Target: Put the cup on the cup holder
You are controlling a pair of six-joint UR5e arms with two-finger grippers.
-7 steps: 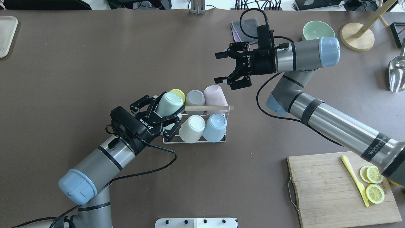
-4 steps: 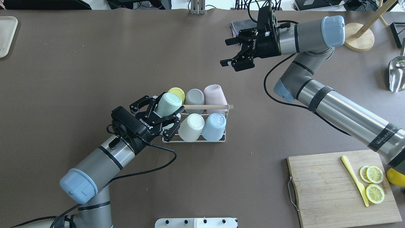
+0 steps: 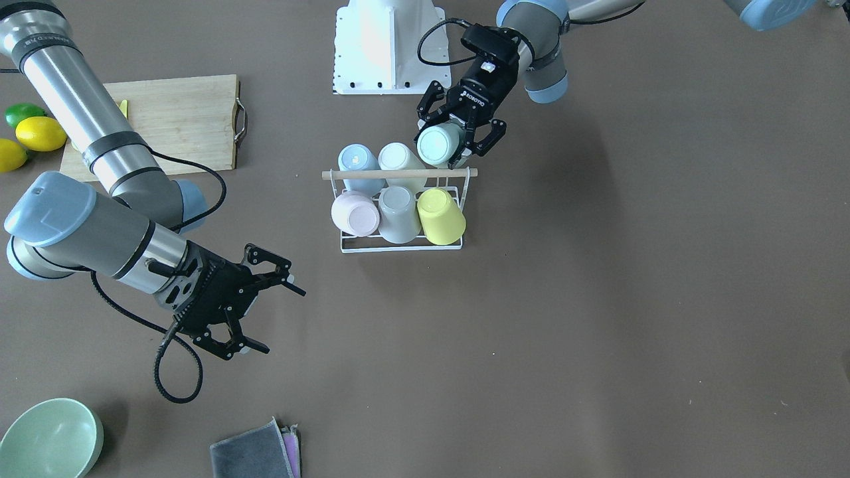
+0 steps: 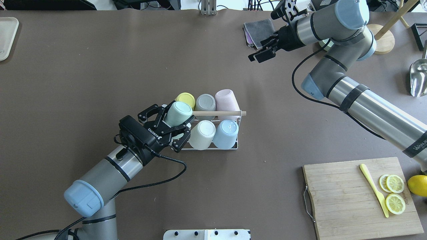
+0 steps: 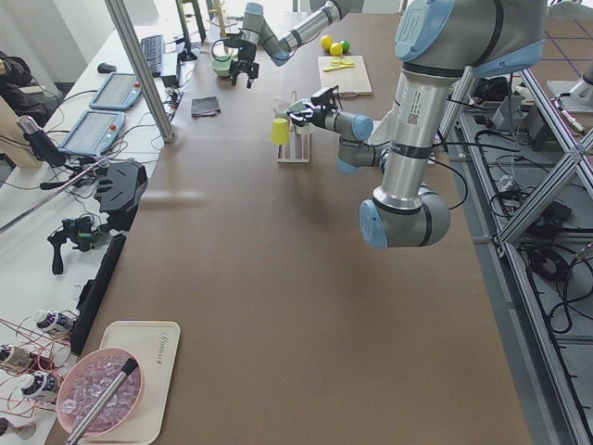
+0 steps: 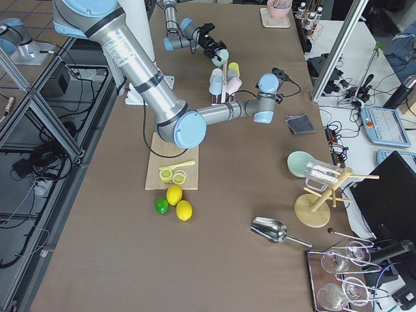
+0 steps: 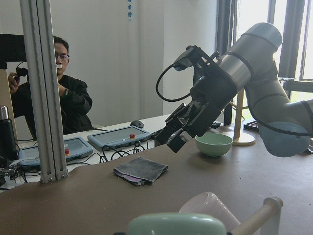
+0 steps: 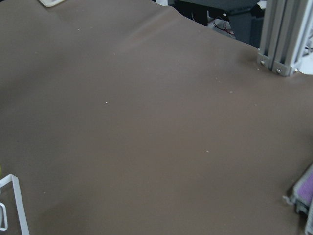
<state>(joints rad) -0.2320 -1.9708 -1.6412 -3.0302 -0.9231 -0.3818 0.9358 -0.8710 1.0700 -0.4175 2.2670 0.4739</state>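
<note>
The mint-green cup [image 4: 179,112] sits tilted, bottom up, at the left end of the robot-side row of the white wire cup holder [image 4: 213,148], and the left jaws are clamped on its sides. The holder stands mid-counter [image 4: 83,73] with a yellow cup [image 4: 185,98], grey cup [image 4: 205,101], pink cup [image 4: 226,99], cream cup [image 4: 202,133] and blue cup [image 4: 226,132] upended in it. The right jaws hang well apart near a folded grey cloth [image 4: 258,28], spread wide and holding nothing.

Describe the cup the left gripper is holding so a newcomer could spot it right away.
Look mid-table for the white wire rack with a wooden rod on top. Five cups sit upside down on it; at its end nearest the left arm, the left gripper grips a sixth. It is the only mint green cup.
</note>
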